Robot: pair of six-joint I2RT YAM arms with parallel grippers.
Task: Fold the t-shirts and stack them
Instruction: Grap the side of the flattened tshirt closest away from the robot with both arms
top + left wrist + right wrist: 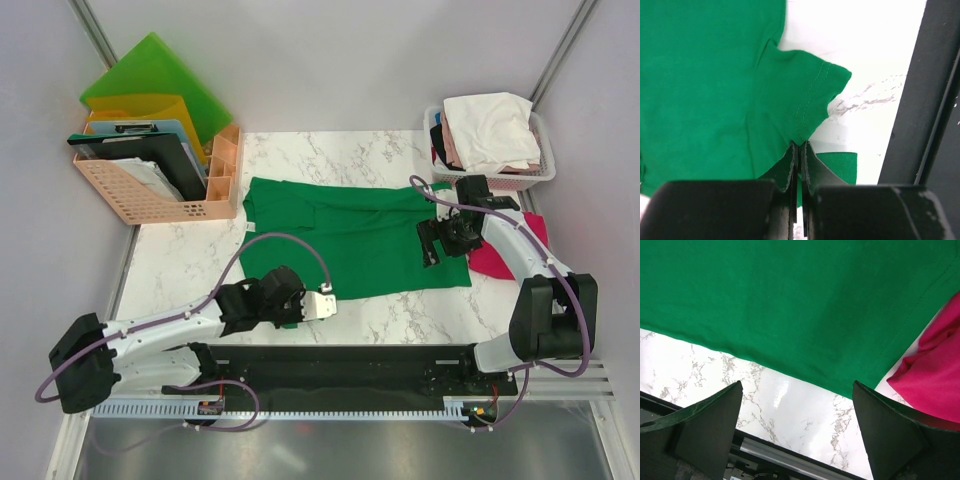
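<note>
A deep green t-shirt [360, 235] lies spread on the marble table [180, 260]. My left gripper [292, 316] is at its near left corner, by the table's front edge. In the left wrist view this gripper [799, 147] is shut on the green cloth just below the hemmed sleeve [807, 100]. My right gripper [443, 245] hovers open and empty over the shirt's right part. In the right wrist view it [797, 385] is over the green cloth near the front hem [790, 300]. A magenta-red tee [497, 258] lies at the right, partly under the right arm, and shows in the right wrist view [935, 375].
A white basket [540, 175] at the back right holds white [490, 125] and pale pink tees. A peach organiser [160, 190] with folders and a clipboard stands at the back left. A black rail [330, 360] runs along the table's front edge.
</note>
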